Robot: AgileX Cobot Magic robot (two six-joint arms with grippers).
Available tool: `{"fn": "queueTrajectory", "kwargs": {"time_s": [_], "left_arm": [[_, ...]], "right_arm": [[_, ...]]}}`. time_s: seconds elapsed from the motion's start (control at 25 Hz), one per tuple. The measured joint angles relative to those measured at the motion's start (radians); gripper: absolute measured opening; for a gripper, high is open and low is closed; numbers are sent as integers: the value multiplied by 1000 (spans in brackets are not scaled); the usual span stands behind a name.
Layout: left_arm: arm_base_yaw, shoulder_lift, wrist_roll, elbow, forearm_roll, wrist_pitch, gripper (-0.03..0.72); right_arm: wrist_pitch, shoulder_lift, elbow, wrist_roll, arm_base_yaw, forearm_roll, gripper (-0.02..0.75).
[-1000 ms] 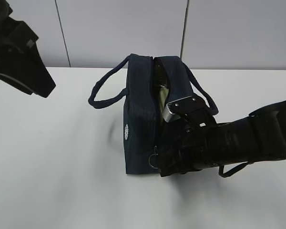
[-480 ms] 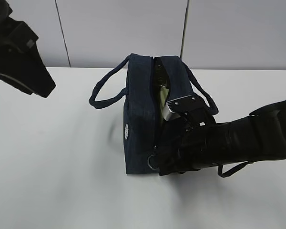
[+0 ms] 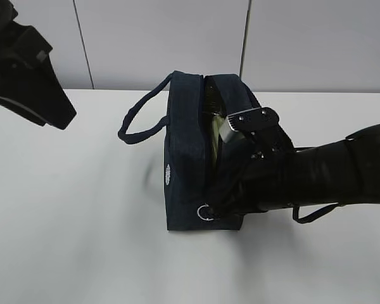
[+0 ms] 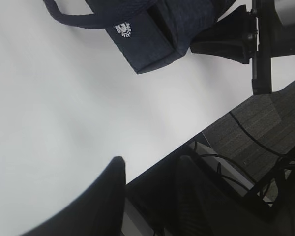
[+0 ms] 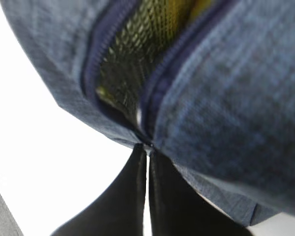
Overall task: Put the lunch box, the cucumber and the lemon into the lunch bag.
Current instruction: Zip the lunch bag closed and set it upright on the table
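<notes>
The dark navy lunch bag [image 3: 185, 158] stands on the white table with its top zipper partly open. A pale green surface [image 3: 213, 126], probably the lunch box lid, shows in the slit. Through the slit's mesh lining in the right wrist view I see yellow and green [image 5: 137, 44], but I cannot make out the lemon or the cucumber. My right gripper [image 5: 147, 147] is shut at the near end of the zipper, by the metal ring pull [image 3: 204, 212]. My left gripper [image 4: 150, 172] hangs open and empty over the table's front edge, far from the bag.
The bag's loop handles [image 3: 139, 123] lie out to either side on the table. The left arm [image 3: 25, 69] is raised at the upper left. Beyond the table's edge are dark floor and cables [image 4: 255, 142].
My right arm has lifted and shifted a little toward the back along the bag, with the jaws still shut at the zipper's end. The left arm has not moved.
</notes>
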Motion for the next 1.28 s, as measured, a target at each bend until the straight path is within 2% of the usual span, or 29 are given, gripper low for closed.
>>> {"fn": "queueTrajectory", "kwargs": {"time_s": [0.24,0.36,0.44,0.64,0.72,1.28], "left_arm": [[0,0,0,0,-18,0,237],[0,0,0,0,-22,0,237],[0,0,0,0,-22,0,237],[0,0,0,0,-24,0,237],[0,0,0,0,-24,0,237],[0,0,0,0,-24,0,237]], "right_arm": [[-70,-8,0,0,0,-16,0],[-74,-8,0,0,0,-78,8],[-74,-8,4,0,0,-110,64],[-76,-8,20,0,0,-210,375],[-76,-8,20,0,0,-250,424],[-77,42,20,-69,0,-276,447]]}}
